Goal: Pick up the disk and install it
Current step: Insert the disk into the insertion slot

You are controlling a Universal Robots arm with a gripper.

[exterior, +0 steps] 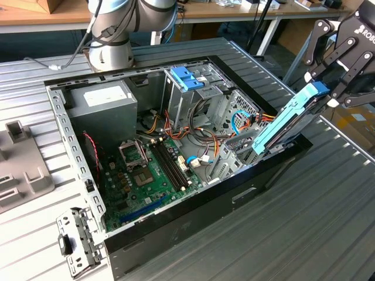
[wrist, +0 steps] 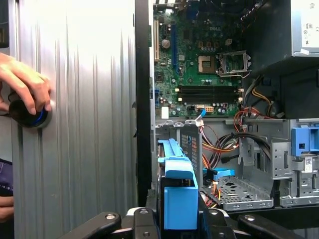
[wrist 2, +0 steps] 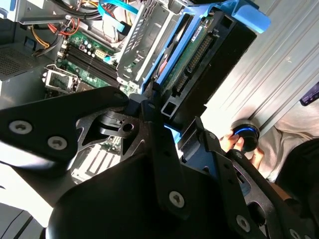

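Note:
The disk (exterior: 287, 126) is a flat drive with blue plastic side rails. It hangs tilted over the open computer case's (exterior: 176, 234) edge on the exterior view's right, its lower end still above the case, over a metal drive bay (exterior: 234, 155). My gripper (exterior: 325, 96) is shut on the disk's upper end. In the second wrist view my black fingers (wrist 2: 149, 107) clamp the disk (wrist 2: 209, 64) at its upper end. In the first wrist view the disk's blue rail (wrist: 177, 184) stands edge-on above my gripper (wrist: 177, 219), in front of the bay.
Inside the case lie a green motherboard (exterior: 140, 175), a grey power supply box (exterior: 102, 102), a metal cage with a light-blue top (exterior: 187, 79) and loose cables (exterior: 199, 134). A person's hand (wrist: 25, 84) rests on a black knob on the ribbed table. The arm's base (exterior: 111, 52) stands behind the case.

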